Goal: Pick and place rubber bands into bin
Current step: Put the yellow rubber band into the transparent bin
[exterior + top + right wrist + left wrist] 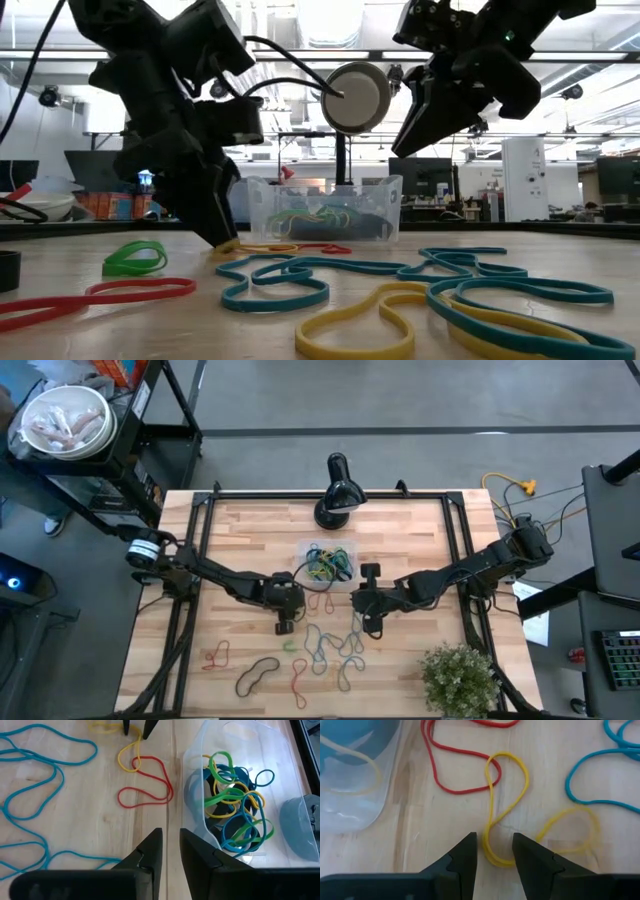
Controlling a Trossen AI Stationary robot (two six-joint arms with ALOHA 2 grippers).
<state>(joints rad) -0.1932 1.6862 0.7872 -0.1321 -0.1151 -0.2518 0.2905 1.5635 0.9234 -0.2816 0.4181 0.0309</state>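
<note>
Now, loose bands: red [216, 656], black [257, 675], blue [335, 645] and others lie scattered on the table [250, 520], on the near side of the bin.
Left gripper [494, 856]: just left of the bin, tips down at the wood, fingers open and straddling a yellow band [506, 810] without pinching it.
Red band [147, 782]: beside the bin, that yellow one lying across its end.
Bin [327, 565]: at the table's middle, holding a tangle of green, yellow and blue bands [235, 805].
Right gripper [171, 851]: raised beside the bin's right, fingers slightly apart, holding nothing.
</note>
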